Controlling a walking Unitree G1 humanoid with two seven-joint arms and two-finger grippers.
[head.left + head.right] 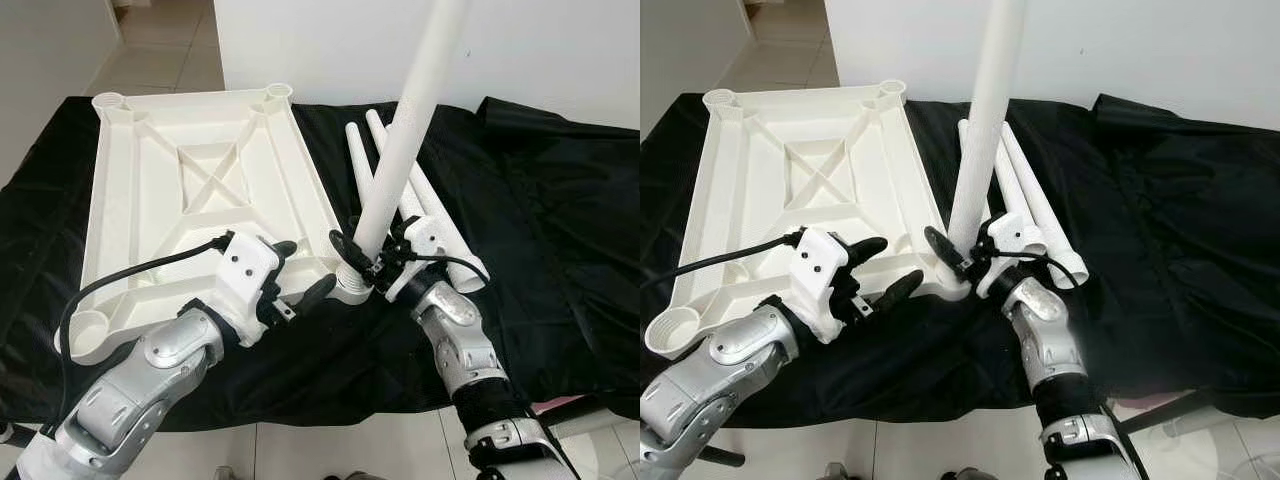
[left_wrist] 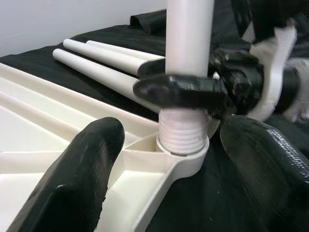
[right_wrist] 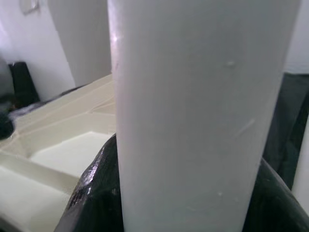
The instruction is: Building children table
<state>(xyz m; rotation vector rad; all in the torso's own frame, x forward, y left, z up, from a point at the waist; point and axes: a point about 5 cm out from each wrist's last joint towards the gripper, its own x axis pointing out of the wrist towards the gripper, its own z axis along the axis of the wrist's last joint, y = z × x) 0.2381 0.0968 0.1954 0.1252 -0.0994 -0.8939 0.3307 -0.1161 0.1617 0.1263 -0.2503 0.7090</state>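
Note:
The white table top [image 1: 200, 170] lies upside down on a black cloth. One white leg [image 1: 400, 150] stands nearly upright, tilted slightly, with its threaded end [image 2: 182, 133] in the near right corner socket [image 2: 190, 162]. My right gripper [image 1: 368, 258] is shut on that leg just above the thread; its black fingers [image 3: 91, 193] wrap the tube. My left gripper [image 1: 300, 270] is open beside the same corner, with one finger [image 2: 77, 179] over the table's rib and the other over the cloth. Nothing lies between its fingers.
Three more white legs [image 1: 430, 205] lie side by side on the black cloth [image 1: 540, 230] just right of the table top. Three other corner sockets [image 1: 110, 101] stand free. A white wall runs behind, with tiled floor at the far left.

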